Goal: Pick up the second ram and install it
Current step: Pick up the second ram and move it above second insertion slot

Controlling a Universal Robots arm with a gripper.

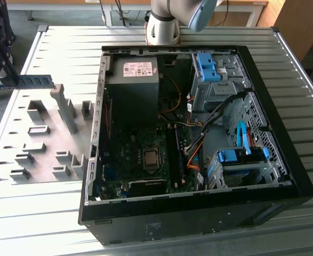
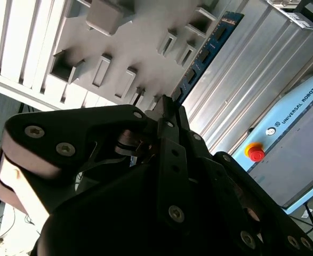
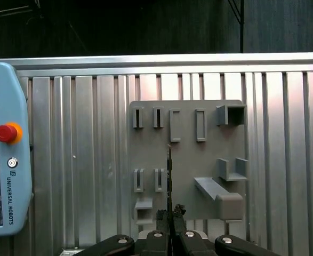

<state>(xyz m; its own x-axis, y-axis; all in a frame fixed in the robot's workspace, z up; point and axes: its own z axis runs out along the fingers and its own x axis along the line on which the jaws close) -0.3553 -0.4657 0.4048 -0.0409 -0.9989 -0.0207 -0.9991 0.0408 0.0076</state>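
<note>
Black claw [image 3: 170, 212] clamped on long thin blue circuit-board ram stick [image 2: 206, 53]; long axis runs crosswise to claw tips, over grey slotted fixture plate [image 3: 188, 160]. Open black computer case [image 1: 172, 226] well apart, beyond one end of stick.

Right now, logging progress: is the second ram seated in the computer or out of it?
Out. The gripper is shut on the second ram, by the grey fixture plate, outside the open case.

Open computer case [image 1: 172, 226], grey holder plate [image 1: 9, 120]
</note>
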